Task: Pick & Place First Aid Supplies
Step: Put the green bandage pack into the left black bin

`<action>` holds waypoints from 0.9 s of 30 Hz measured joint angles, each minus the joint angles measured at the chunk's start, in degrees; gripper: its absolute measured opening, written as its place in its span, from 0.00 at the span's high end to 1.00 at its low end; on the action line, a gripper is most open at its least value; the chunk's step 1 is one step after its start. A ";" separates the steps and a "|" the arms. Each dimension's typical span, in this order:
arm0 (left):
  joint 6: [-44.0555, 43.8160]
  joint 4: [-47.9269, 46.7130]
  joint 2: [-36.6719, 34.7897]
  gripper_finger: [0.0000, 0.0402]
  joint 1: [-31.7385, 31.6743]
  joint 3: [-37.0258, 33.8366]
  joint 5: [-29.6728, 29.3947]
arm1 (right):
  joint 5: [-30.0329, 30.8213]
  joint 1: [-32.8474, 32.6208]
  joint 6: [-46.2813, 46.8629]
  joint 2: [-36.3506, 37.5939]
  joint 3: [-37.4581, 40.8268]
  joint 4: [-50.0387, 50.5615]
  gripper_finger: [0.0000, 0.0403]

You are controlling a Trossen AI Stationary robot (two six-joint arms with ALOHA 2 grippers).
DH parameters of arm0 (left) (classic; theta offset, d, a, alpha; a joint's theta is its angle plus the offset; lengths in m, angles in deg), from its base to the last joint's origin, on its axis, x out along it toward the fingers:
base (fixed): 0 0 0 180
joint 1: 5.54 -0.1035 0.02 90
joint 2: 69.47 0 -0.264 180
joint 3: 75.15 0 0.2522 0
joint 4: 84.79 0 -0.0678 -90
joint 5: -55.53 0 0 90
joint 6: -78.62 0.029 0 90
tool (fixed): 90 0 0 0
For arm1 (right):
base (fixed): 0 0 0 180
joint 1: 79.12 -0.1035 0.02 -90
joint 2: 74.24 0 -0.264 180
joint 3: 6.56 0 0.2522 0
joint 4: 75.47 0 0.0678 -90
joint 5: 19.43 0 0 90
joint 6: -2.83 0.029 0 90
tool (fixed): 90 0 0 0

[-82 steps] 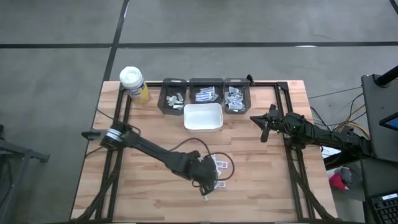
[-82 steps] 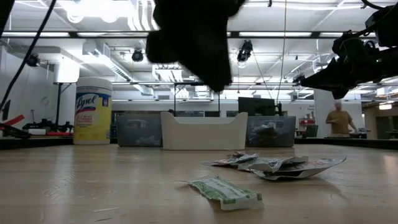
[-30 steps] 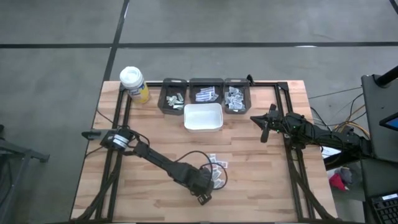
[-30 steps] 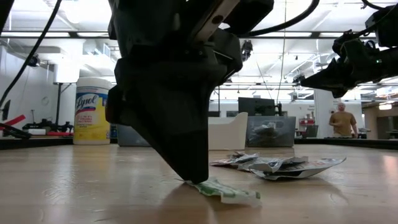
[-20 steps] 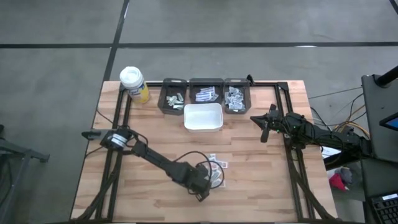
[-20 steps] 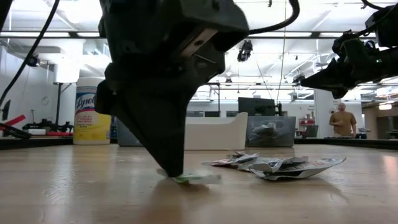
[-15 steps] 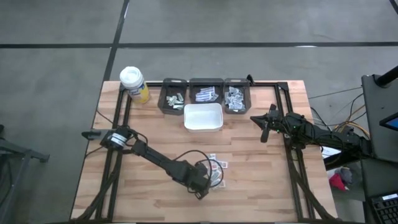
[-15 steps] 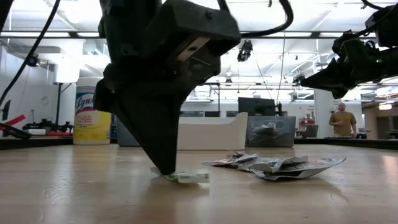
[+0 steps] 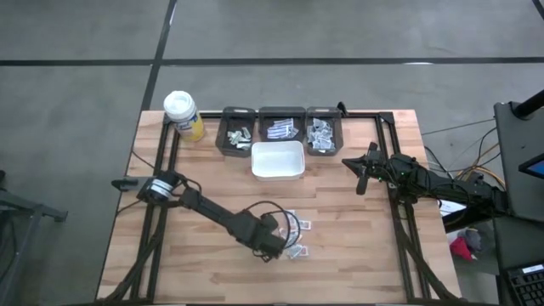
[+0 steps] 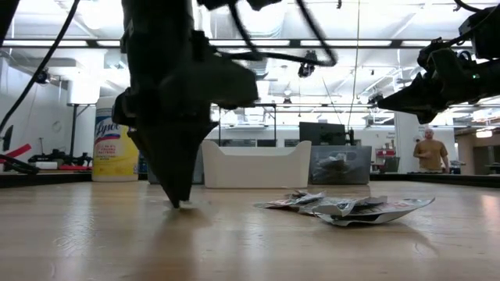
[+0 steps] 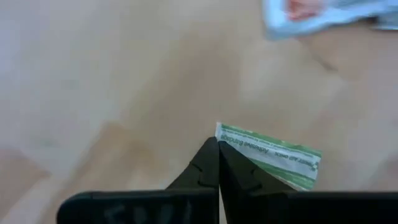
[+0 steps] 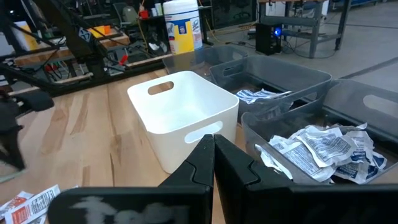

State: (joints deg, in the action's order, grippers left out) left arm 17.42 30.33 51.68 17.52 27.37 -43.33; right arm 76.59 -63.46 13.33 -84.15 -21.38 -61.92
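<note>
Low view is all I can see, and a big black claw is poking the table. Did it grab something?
Observer: Yes. The left wrist view shows the left gripper shut on the edge of a green-printed packet.
Operator: What's inside those boxes at the back?
Observer: From above, the three dark bins each hold packets, while the white tub in front of them is empty.
Operator: And the other claw up high?
Observer: The right gripper is shut with nothing in it, hanging just right of the white tub.
</note>
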 joint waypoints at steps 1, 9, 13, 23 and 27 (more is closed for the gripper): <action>-0.04 -0.84 -0.61 1.00 -0.06 -0.08 -1.04 | 0.02 0.02 0.00 0.00 0.00 0.00 0.98; -0.65 -7.54 -5.18 1.00 -0.55 -0.30 -4.21 | 0.00 0.01 0.00 -0.01 0.00 0.02 0.98; -1.17 -8.90 -7.67 1.00 -0.69 -0.28 -6.47 | 0.00 0.00 0.00 0.00 0.00 0.02 0.98; -3.37 -12.55 -15.09 1.00 -1.22 -0.07 -18.08 | 0.00 0.00 -0.02 -0.02 0.00 0.02 0.98; -5.36 -17.24 -19.52 1.00 -2.47 -0.06 -25.82 | 0.00 0.02 -0.11 0.02 0.00 0.02 0.98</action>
State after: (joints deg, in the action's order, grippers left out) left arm 12.06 13.09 32.16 15.05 27.31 -69.15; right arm 76.59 -63.45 13.23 -84.13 -21.38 -61.90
